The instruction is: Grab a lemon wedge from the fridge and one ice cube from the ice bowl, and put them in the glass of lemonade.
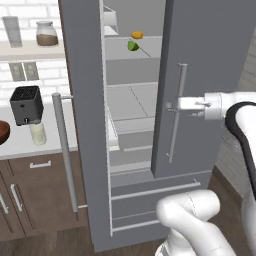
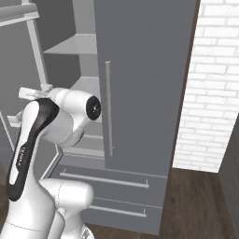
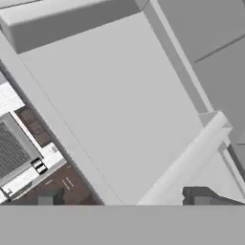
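Lemon wedge [image 1: 137, 35] sat on an upper fridge [image 1: 200, 75] shelf, above and left of our gripper [image 1: 171, 106], whose fingers stood apart around nothing.

The pincer [image 1: 171, 106] sits in free space in front of the fridge [image 1: 200, 60], with the open compartment to its left. Above and left of it, the lemon wedge [image 1: 137, 35] lies on an upper shelf [image 1: 150, 47]. Farther left, beyond the swung-out left door [image 1: 82, 100], the toaster [image 1: 26, 104], the glass of lemonade [image 1: 37, 133] and the ice bowl [image 1: 3, 131] stand on the desk [image 1: 55, 137].
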